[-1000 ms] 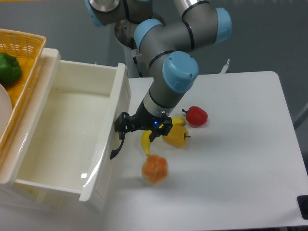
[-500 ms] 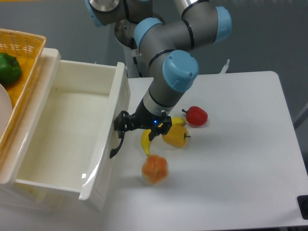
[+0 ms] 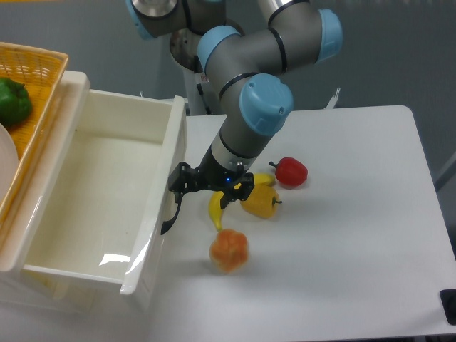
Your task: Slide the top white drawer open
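The top white drawer [image 3: 107, 192] stands pulled well out, its black handle [image 3: 171, 214] beside the open gripper [image 3: 178, 187], so little seems left.

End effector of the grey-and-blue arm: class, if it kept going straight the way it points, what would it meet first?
The end effector points mostly down, beside the curved black handle on the glossy cream-white top drawer. It would meet the table top or the banana on it first; it already appears to be at the handle, though contact is unclear.
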You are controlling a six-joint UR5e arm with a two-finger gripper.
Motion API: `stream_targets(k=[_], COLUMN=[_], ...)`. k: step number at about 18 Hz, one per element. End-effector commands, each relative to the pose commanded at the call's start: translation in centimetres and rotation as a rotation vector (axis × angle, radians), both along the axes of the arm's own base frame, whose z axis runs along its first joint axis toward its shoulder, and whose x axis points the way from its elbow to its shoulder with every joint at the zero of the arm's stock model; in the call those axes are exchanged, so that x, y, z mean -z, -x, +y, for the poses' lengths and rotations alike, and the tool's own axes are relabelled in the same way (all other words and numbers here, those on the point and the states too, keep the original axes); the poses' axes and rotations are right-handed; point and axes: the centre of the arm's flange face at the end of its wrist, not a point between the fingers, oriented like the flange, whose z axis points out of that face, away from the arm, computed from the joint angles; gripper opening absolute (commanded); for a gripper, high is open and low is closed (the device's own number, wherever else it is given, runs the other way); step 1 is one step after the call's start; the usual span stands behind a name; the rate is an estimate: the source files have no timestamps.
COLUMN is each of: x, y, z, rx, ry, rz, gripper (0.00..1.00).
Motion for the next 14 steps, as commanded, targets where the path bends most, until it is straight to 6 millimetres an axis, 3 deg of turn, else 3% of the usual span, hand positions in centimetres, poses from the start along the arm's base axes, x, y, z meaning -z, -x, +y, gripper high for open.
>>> stream_targets(k=[7, 14], x=[-0.6, 0.5], y=[2.0, 2.7], z=[-1.5, -2.1], rx=[0.083, 0.200], ry=[0.014, 0.084], rz=[0.091, 0.179], gripper=[1.00, 1.00])
